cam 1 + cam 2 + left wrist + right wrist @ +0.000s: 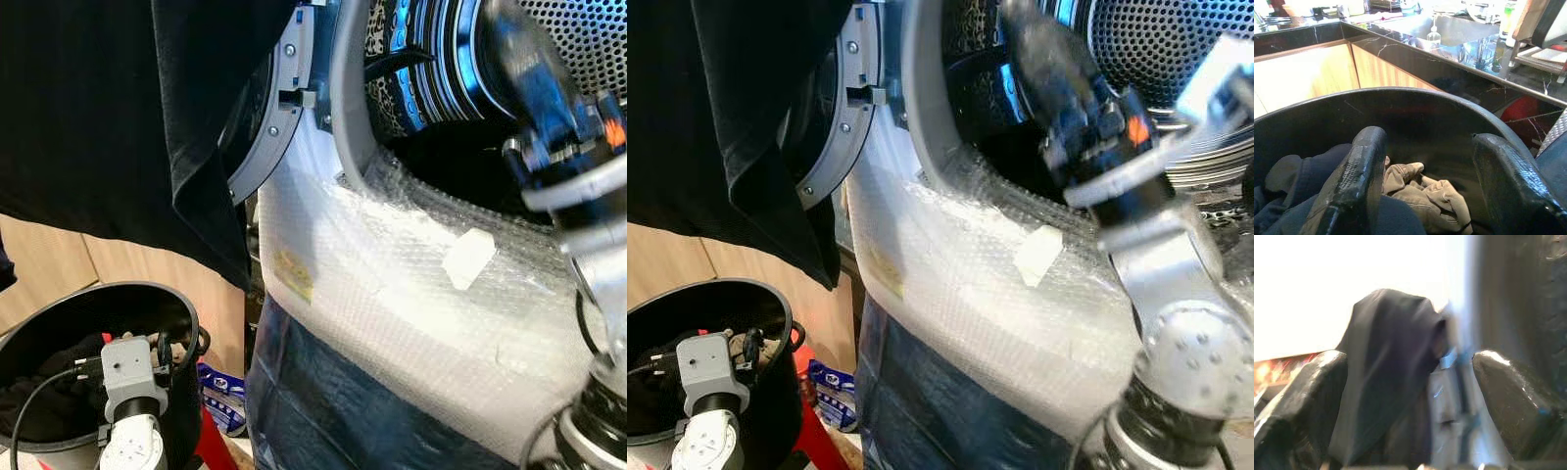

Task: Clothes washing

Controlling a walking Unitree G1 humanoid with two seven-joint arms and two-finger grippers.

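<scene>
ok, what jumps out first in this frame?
A black garment hangs over the washer's open door, top left. The drum mouth gapes top right, its lip padded with bubble wrap, with the right arm reaching toward it. Lower left, the left gripper, jaws open, hovers in a black bucket of clothes.

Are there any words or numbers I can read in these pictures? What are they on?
No text can be read.
Yellowish sticker on the bubble wrap over the washing machine's front: too blurred to read.
Blue and white packet on the floor beside the black laundry bucket: print too small to read.
</scene>
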